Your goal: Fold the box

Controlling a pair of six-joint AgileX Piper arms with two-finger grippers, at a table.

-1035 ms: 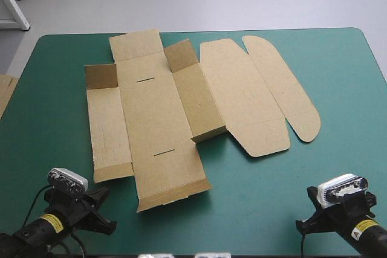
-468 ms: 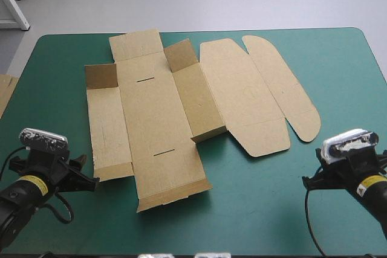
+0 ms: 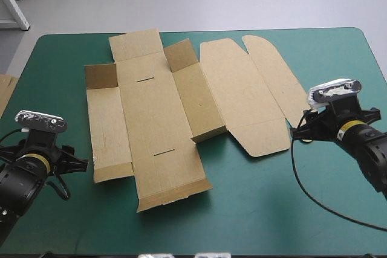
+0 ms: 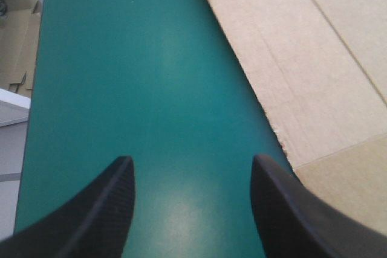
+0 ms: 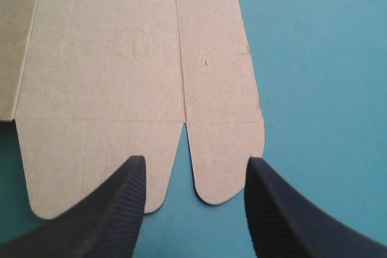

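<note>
The brown box point(image 3: 157, 113) lies as a cut sheet in the middle of the teal-green table, mostly flat. Two small flaps stand up at its far side, and the rounded lid point(image 3: 254, 95) is spread to the right. My left gripper point(image 3: 75, 164) is open, over the cover just left of the box's left panel point(image 4: 314, 70), with only bare cover between its fingers point(image 4: 109, 203). My right gripper point(image 3: 299, 132) is also open. It sits at the near end of the lid, where two rounded flaps point(image 5: 224, 149) and the notch between them lie just ahead of its fingertips.
More brown board point(image 3: 5, 92) pokes in at the table's left edge and also shows beyond the cover in the left wrist view point(image 4: 15, 40). Bare teal-green cover point(image 3: 260, 203) stretches along the front of the table and to the right of the lid.
Both grippers have gone from shut to open. The left arm moved away from the front edge and to the left. The right arm moved forward to the lid's near flaps.
</note>
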